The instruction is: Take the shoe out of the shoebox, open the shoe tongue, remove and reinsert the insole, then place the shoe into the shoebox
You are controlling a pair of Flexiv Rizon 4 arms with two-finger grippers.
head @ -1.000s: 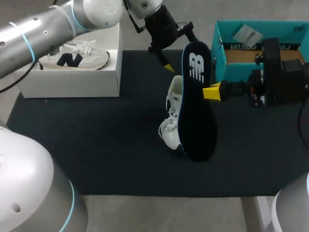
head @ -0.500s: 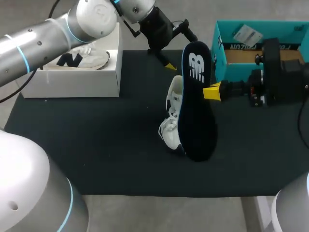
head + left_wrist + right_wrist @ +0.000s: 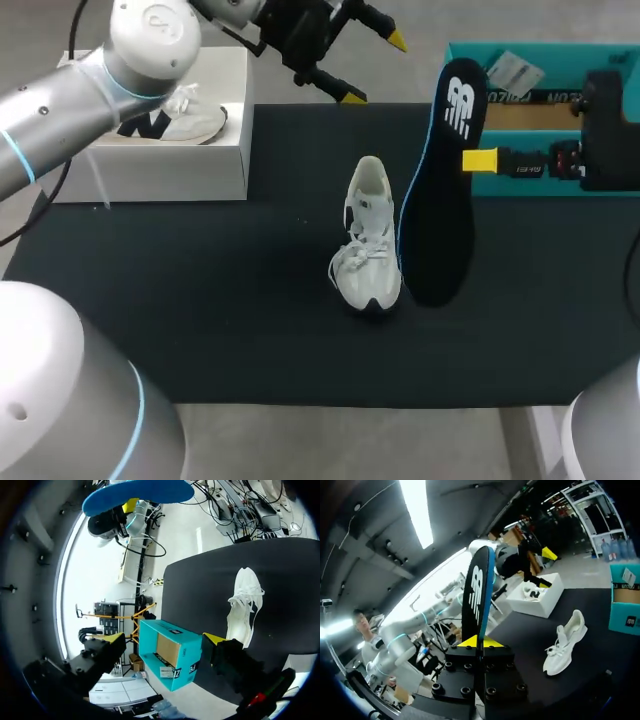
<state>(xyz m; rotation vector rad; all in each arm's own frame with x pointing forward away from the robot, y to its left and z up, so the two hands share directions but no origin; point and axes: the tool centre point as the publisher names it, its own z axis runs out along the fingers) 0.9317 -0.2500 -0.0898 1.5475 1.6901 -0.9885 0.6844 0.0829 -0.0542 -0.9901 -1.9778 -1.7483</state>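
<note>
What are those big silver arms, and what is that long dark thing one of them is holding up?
Those are two robot arms. Each ends in a gripper, a kind of hand with two yellow-tipped fingers. One picture looks down on the table from above. The other two come from small cameras on the arms' wrists. The right gripper pinches an insole, the soft pad that goes inside a shoe, and holds it upright. The white shoe sits on the black table next to it. The left gripper is open and holds nothing. A white box with another shoe stands on the left, and a teal box on the right.
</note>
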